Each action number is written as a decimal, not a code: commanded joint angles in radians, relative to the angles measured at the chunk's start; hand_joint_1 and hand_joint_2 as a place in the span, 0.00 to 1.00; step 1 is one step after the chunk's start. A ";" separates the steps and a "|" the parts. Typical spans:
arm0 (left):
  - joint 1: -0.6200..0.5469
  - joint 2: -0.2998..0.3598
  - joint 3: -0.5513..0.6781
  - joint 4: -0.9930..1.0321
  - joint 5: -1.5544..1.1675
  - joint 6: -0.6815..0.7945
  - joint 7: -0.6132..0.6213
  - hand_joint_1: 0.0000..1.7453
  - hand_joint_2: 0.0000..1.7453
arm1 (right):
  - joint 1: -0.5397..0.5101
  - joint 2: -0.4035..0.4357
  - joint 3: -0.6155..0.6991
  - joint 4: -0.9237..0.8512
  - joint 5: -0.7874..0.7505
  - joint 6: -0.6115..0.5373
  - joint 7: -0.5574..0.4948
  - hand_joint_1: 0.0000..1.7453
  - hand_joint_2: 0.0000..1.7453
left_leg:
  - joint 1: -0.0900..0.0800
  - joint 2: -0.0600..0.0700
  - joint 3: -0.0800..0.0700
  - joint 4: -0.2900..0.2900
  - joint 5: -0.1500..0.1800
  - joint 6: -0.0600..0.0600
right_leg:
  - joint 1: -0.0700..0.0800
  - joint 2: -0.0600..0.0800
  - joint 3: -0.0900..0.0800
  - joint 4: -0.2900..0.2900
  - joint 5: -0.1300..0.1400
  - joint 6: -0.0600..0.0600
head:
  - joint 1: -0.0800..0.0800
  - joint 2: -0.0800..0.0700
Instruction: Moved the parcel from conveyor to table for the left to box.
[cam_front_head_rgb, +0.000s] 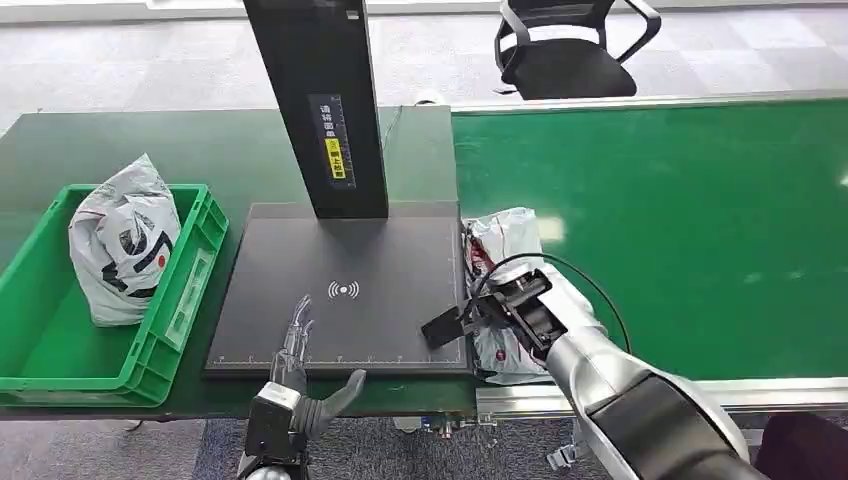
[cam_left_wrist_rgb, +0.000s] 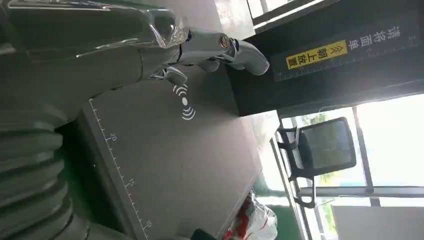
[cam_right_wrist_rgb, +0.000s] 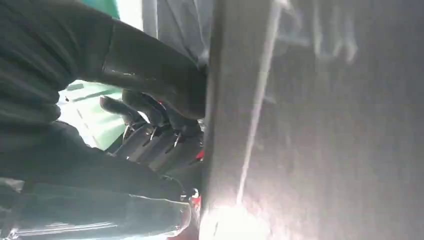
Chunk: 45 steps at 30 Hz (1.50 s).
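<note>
Right hand (cam_front_head_rgb: 500, 305): the fingers (cam_right_wrist_rgb: 150, 142) are curled down against the parcel (cam_front_head_rgb: 505, 240) at the right edge of the black scanner platform (cam_front_head_rgb: 340, 290). The thumb (cam_right_wrist_rgb: 150, 70) lies against the platform's edge. Whether the fingers fully enclose the parcel film cannot be told; the hand is in contact with it and covers its near half.

Left hand (cam_front_head_rgb: 300, 375): the fingers (cam_left_wrist_rgb: 240, 52) are extended and spread, with the thumb out to the side, holding nothing. The hand hovers over the near edge of the scanner platform, well apart from the parcel.

Parcel: a crumpled white plastic mailer bag with red printing. It lies on the green conveyor belt (cam_front_head_rgb: 680, 230), touching the platform's right edge, near the belt's front rail.

Scanner platform: it carries a wireless symbol (cam_front_head_rgb: 343, 290) at its centre and a black upright column (cam_front_head_rgb: 320, 100) at its far edge.

Green crate (cam_front_head_rgb: 60, 350): positioned at the left of the desk (cam_front_head_rgb: 200, 150), containing a second white mailer bag (cam_front_head_rgb: 125, 245).

An office chair (cam_front_head_rgb: 570, 50) stands beyond the conveyor.
</note>
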 joint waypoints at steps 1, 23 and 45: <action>0.063 -0.039 0.037 -0.053 -0.018 -0.040 -0.007 0.00 1.00 | -0.132 -0.055 -0.019 -0.010 -0.030 -0.397 0.131 0.00 1.00 | 0.000 -0.002 -0.005 0.001 0.001 0.003 | 0.001 -0.003 -0.004 0.001 0.000 -0.005 | 0.001 0.000; 0.054 -0.039 0.044 -0.028 -0.026 -0.050 -0.022 0.00 1.00 | 0.049 -0.114 0.028 -0.043 0.011 -0.772 0.313 0.00 1.00 | 0.000 -0.004 -0.003 -0.001 0.000 0.002 | 0.001 -0.003 -0.002 -0.002 -0.001 -0.002 | 0.000 0.000; 0.000 -0.031 0.006 0.058 -0.003 -0.037 -0.016 0.00 1.00 | 0.311 -0.070 -0.095 0.013 -0.309 -0.115 -0.027 0.00 1.00 | 0.004 -0.005 0.014 -0.005 -0.003 0.001 | 0.005 -0.006 0.013 -0.008 -0.004 -0.006 | -0.001 0.000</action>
